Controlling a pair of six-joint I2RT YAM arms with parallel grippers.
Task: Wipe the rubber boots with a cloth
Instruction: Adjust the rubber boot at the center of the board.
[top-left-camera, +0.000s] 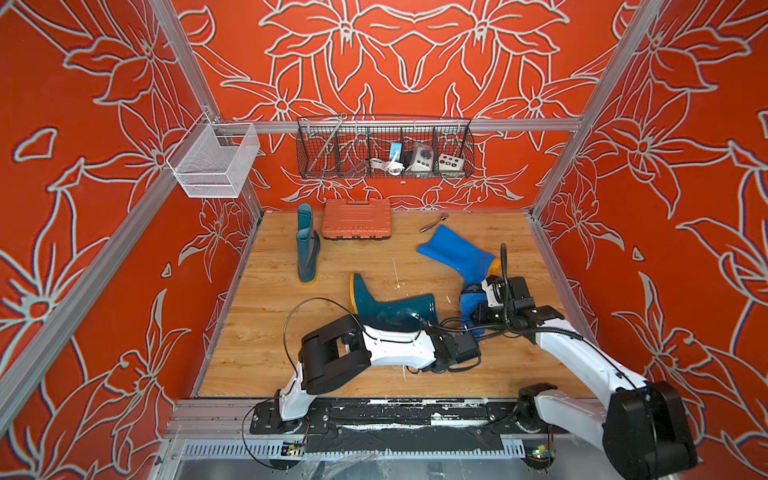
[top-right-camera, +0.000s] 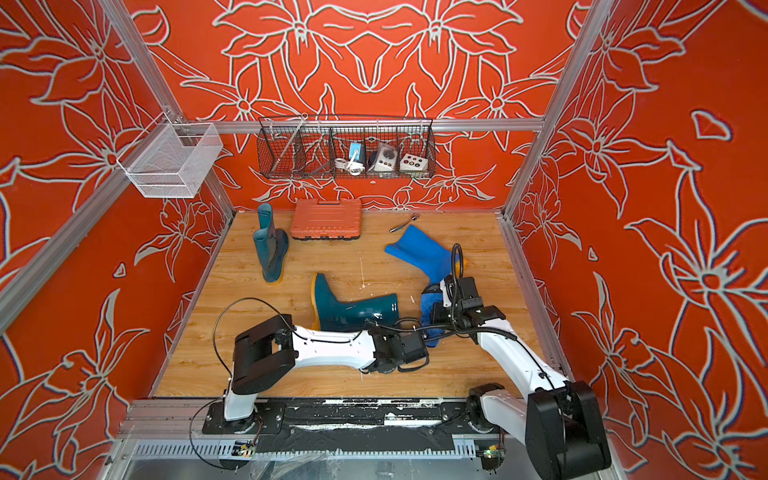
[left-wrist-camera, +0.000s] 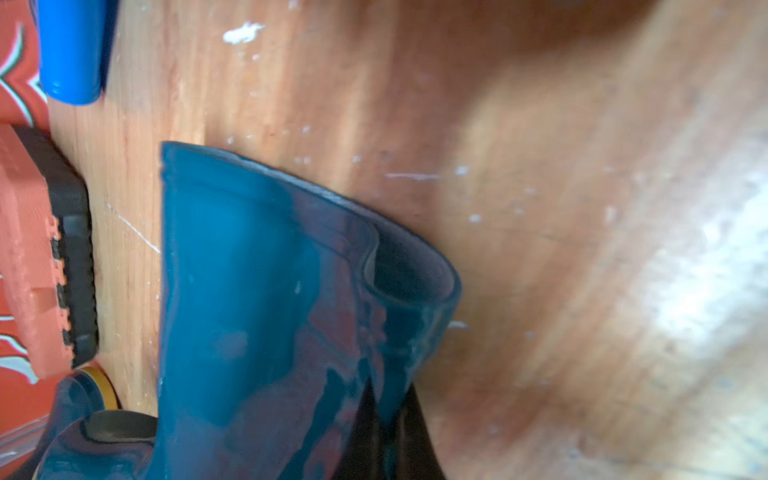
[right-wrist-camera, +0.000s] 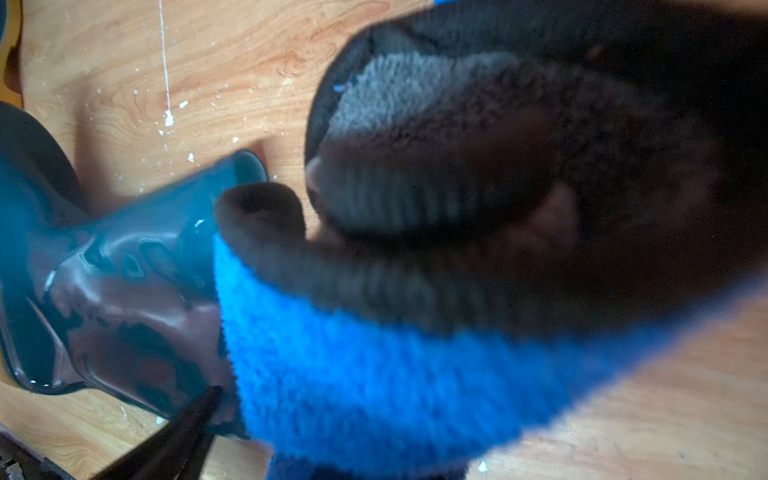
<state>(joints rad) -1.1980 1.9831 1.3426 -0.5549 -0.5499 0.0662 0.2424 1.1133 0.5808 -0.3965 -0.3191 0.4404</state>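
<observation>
One cloth (right-wrist-camera: 374, 374); three boots (top-left-camera: 306, 257) (top-left-camera: 390, 309) (top-left-camera: 457, 253): two teal, one blue.

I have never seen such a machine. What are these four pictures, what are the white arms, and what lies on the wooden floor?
These are two robot arms, each ending in a two-finger gripper. Two pictures look down from two overhead cameras; the other two come from cameras on the arms' wrists. On the wooden floor lie a teal boot and a blue boot; a second teal boot stands at the back near an orange case. The left gripper is shut on the lying teal boot's rim. The right gripper holds a blue cloth close to that rim.
</observation>
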